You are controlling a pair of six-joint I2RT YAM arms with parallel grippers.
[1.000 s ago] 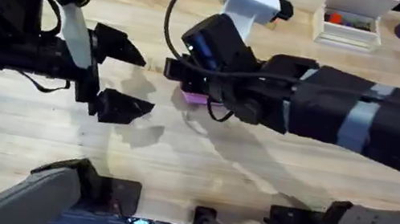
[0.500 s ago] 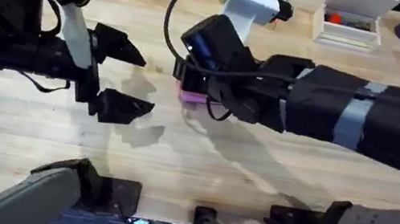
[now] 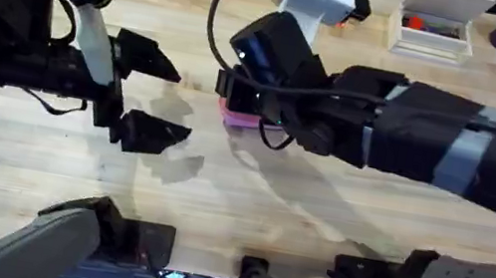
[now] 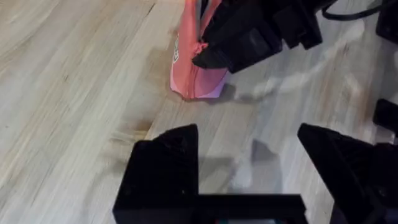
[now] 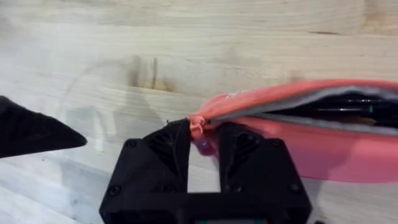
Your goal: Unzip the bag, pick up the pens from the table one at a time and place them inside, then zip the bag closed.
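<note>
Right end effector [image 5: 203, 144]: fingers nearly closed, closing around the zip pull at the end of the pink bag [image 5: 323, 134]; small pink tab sits in the narrow gap btwn the two black fingers [image 5: 168, 146]. Bag's zip is open along most of its top, grey lining visible, w/ dark pens [image 5: 345, 107] lying inside. In the overhead view the right end effector [image 3: 235, 96] reaches across the middle of the tabletop [image 3: 248, 200], its wrist covering most of the bag [image 3: 238, 115]; just a pink corner peeks out beneath it. Left wrist view: bag [image 4: 196, 68] stands on the tabletop [image 4: 74, 93] on its narrow edge, zip side up, right end effector [image 4: 208, 53] closing at the zip end. Left end effector [image 3: 150, 92] is spread wide, grasping nothing, hovering over bare wood left of the bag, near but apart from it; its two black fingers [image 4: 165, 165] frame the view w/ a wide gap btwn them.
</note>
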